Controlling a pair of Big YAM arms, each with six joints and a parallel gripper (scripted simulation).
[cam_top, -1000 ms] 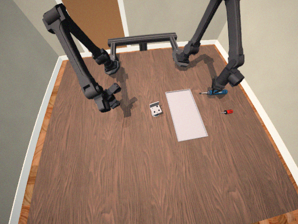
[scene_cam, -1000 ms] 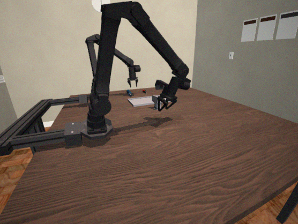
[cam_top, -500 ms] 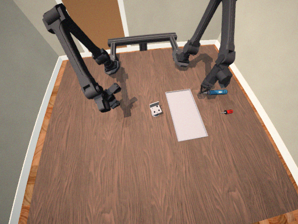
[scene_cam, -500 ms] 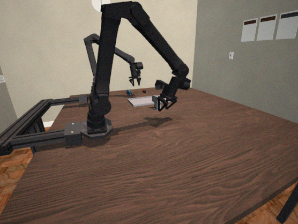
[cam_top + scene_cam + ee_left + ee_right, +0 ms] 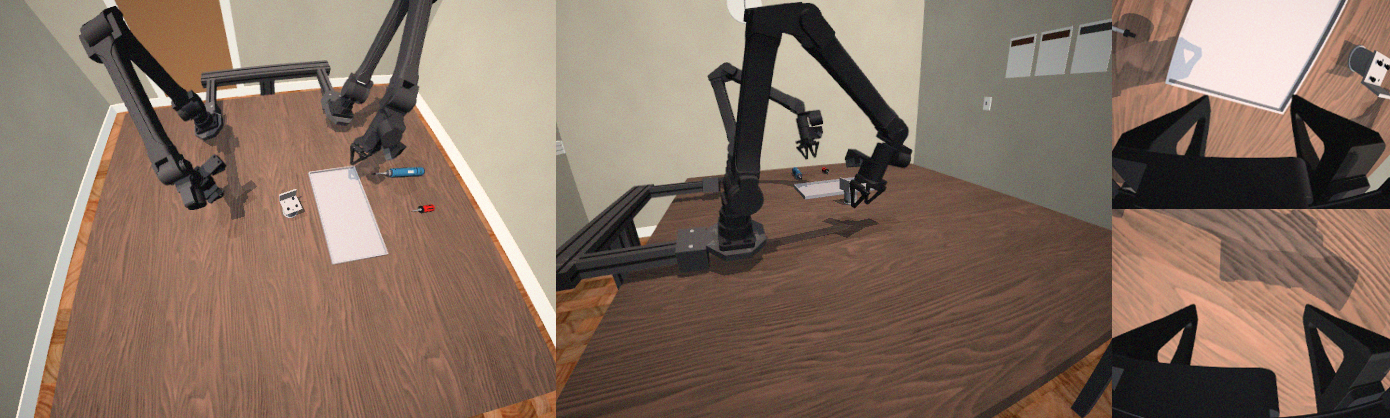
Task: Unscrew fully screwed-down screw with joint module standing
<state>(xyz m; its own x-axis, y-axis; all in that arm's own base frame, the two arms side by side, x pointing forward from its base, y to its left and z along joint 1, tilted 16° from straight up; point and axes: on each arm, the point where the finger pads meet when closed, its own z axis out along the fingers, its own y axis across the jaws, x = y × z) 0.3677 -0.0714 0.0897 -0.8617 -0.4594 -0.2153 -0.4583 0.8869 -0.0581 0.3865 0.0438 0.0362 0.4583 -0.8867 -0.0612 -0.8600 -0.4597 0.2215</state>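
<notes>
Brown wood grain covers the table [image 5: 200, 310] [image 5: 856, 300] [image 5: 1238, 128] [image 5: 1247, 330], where the joint module [image 5: 291, 215] [image 5: 847, 197] [image 5: 1359, 61] stands, bracket [image 5: 290, 205] [image 5: 844, 184] [image 5: 1375, 72] on top, left of the tray [image 5: 350, 220] [image 5: 821, 189] [image 5: 1247, 51] in the top view. Right of the tray lie the blue screwdriver [image 5: 407, 172] [image 5: 797, 173] [image 5: 1130, 34] and, nearer, a red one [image 5: 428, 208] [image 5: 825, 170]. We see the left gripper [image 5: 356, 156] [image 5: 808, 152] [image 5: 1250, 102], fingers spread, above the tray's far edge; the right gripper [image 5: 219, 193] [image 5: 861, 202] [image 5: 1250, 311] hovers farther left, also spread. We cannot tell which screw is fully down, so a wrong pick is possible. Loose on the table, the module could spin or topple under an off-center press; an uneven grasp could tilt the driver.

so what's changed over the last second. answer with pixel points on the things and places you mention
The left gripper [image 5: 356, 159] [image 5: 810, 156] [image 5: 1250, 102] moved from over the electric screwdriver's [image 5: 407, 172] [image 5: 797, 173] [image 5: 1130, 34] handle past its tip, toward the tray [image 5: 350, 215] [image 5: 821, 189] [image 5: 1252, 47], holding nothing. Screwdriver, tray, joint module [image 5: 849, 196] [image 5: 1361, 62] and right gripper [image 5: 218, 194] [image 5: 861, 203] [image 5: 1250, 311] stayed put.
</notes>
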